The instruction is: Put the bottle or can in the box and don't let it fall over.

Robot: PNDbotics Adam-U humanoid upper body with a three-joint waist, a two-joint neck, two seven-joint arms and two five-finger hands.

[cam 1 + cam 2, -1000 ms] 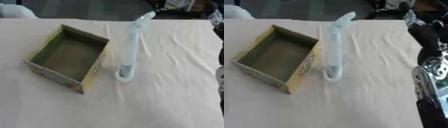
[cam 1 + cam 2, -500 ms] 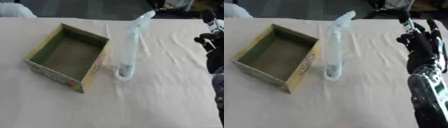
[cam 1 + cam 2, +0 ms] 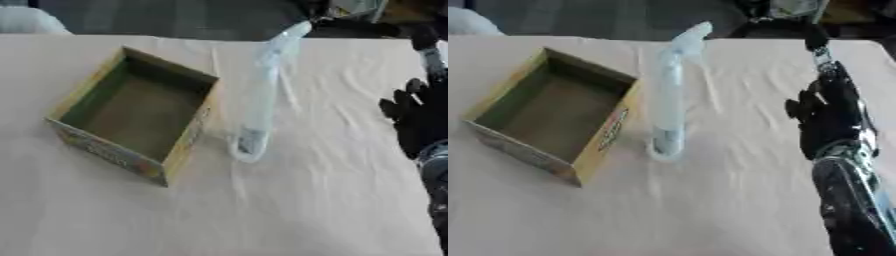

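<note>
Right hand (image 3: 829, 119), fingers relaxed apart, empty, at 3 o'clock of tall, top-heavy, probably light clear bottle (image 3: 670, 95); grasp mid-body.

Paired head-camera views down onto one shared table (image 3: 332, 200).

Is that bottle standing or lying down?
Standing: the bottle rests on its base on the cloth, beside the box, not in it.

Even, soft overhead light; cloth-covered table (image 3: 289, 210) bright, far background dark. Both views blurred throughout. Faint shadow inside the box (image 3: 131, 112).
</note>
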